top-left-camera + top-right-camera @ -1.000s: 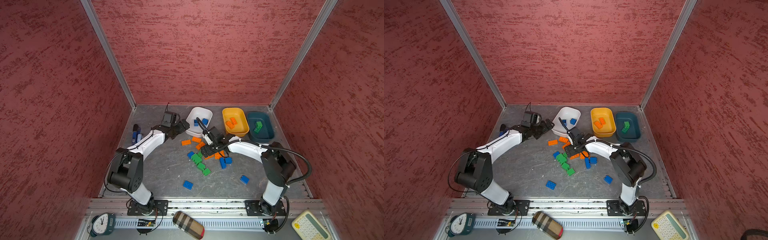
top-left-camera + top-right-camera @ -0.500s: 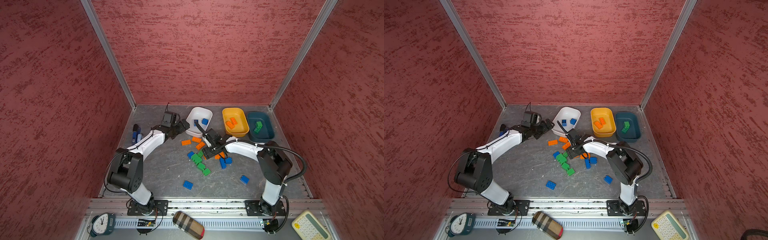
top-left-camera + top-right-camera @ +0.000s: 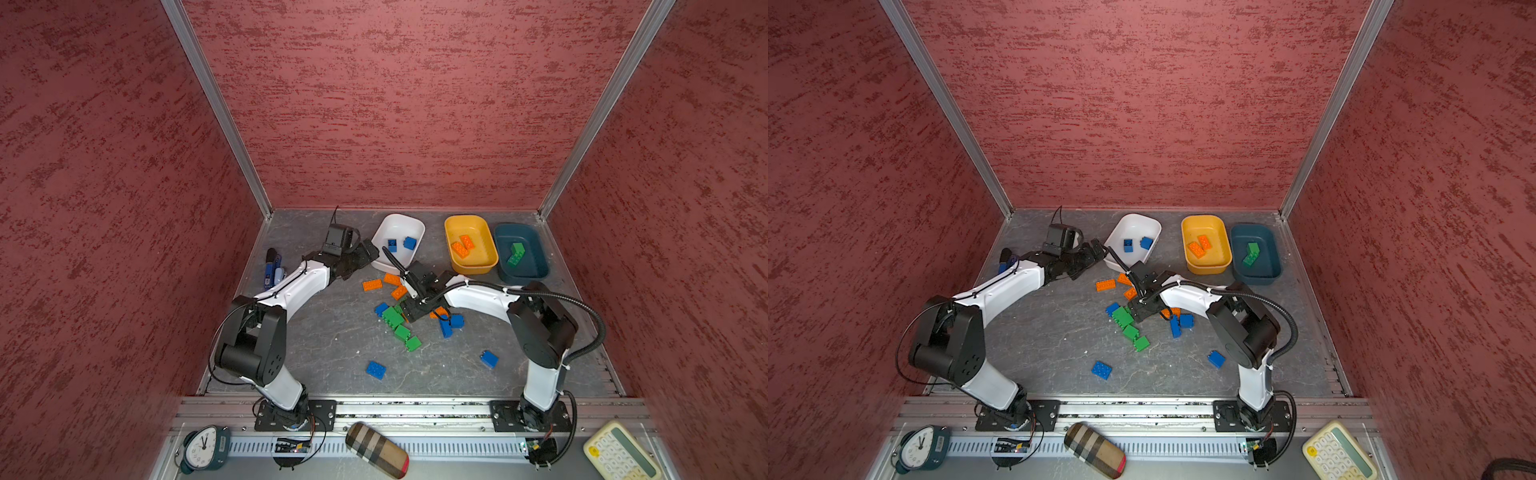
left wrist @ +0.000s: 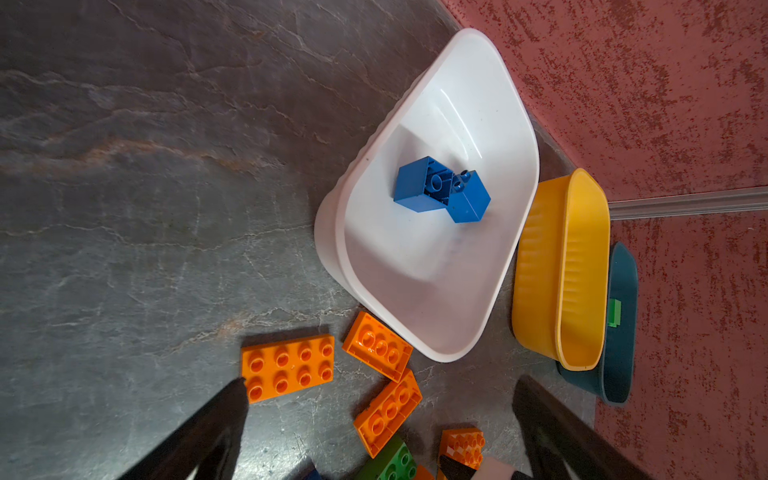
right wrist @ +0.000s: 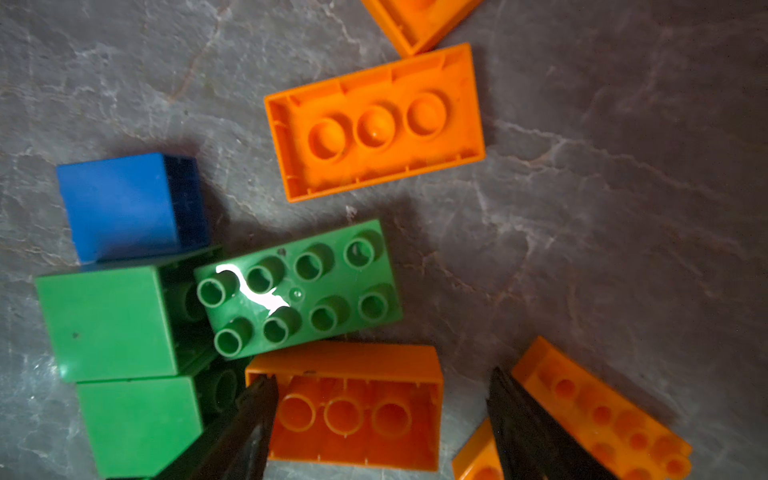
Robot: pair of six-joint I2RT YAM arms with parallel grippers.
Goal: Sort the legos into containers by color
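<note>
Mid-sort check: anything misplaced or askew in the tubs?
No colour is misplaced: blue bricks in the white tub, orange bricks in the yellow tub, green bricks in the teal tub. One oddity: the white tub sits turned at an angle, while the other two stand parallel.

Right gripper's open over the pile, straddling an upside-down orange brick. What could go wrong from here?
1. One finger of the right gripper sits squeezed between the orange brick and a green brick. Closing may pinch or drag the green one along.
2. The studded green plate seems to lean on the orange brick's edge, so a lift could tip it and scatter the pile.
</note>
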